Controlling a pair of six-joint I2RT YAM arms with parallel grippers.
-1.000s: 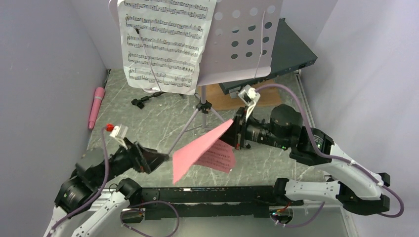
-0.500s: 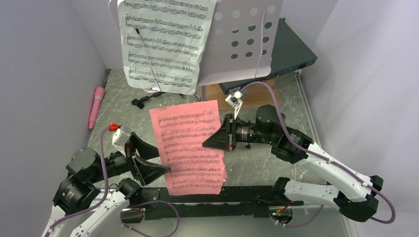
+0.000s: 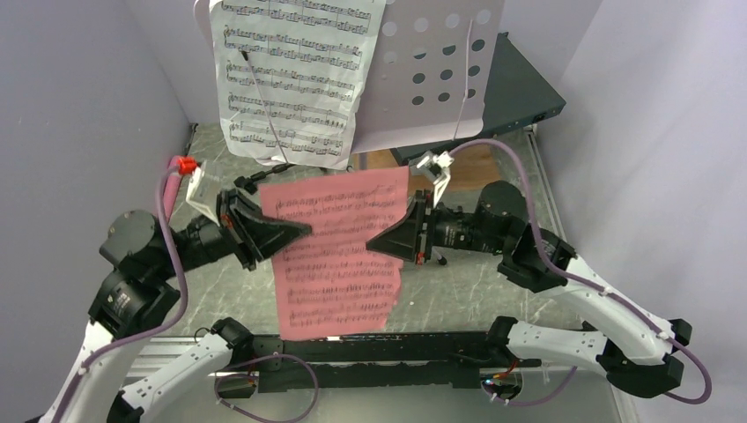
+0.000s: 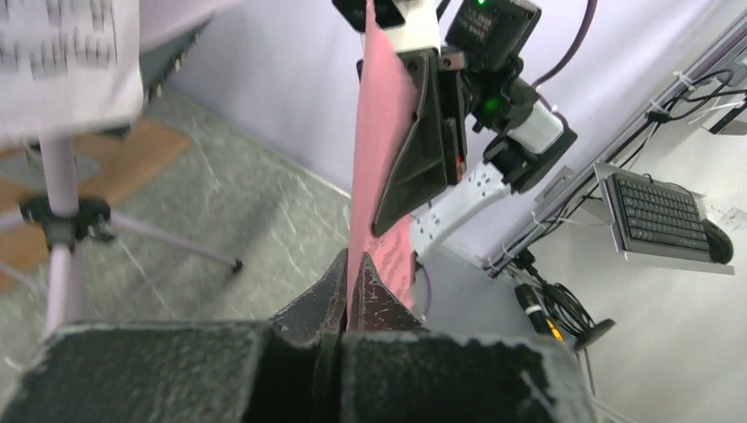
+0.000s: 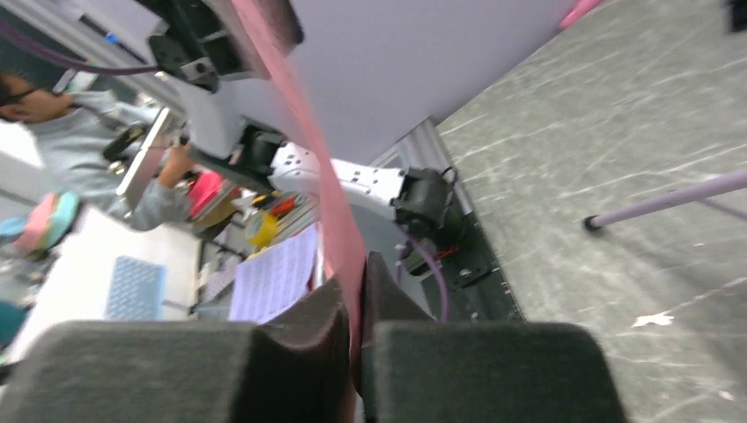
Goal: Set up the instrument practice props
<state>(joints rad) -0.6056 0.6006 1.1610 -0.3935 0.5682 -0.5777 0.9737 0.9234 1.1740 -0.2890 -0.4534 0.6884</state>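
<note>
A pink music sheet [image 3: 339, 256] hangs upright in mid-air, printed side toward the top camera. My left gripper [image 3: 298, 232] is shut on its left edge and my right gripper [image 3: 377, 244] is shut on its right edge. The left wrist view shows the sheet [image 4: 383, 132] edge-on between closed jaws [image 4: 351, 264]; the right wrist view shows the same [image 5: 357, 282]. Behind stands the lavender perforated stand desk [image 3: 432, 70] on its tripod [image 3: 361, 189], with a white music sheet [image 3: 291, 79] on its left half. The pink microphone [image 5: 583, 11] lies by the left wall.
A dark rack-mount box [image 3: 520, 97] leans at the back right over a wooden board [image 3: 462, 172]. A tripod leg [image 5: 669, 198] runs along the marbled floor. Lavender walls close in both sides. A black rail [image 3: 379, 348] spans the near edge.
The pink sheet had already turned flat and stayed in about the same place. My left gripper lifted, met the sheet's left edge and shut on it; the right kept its grip.
</note>
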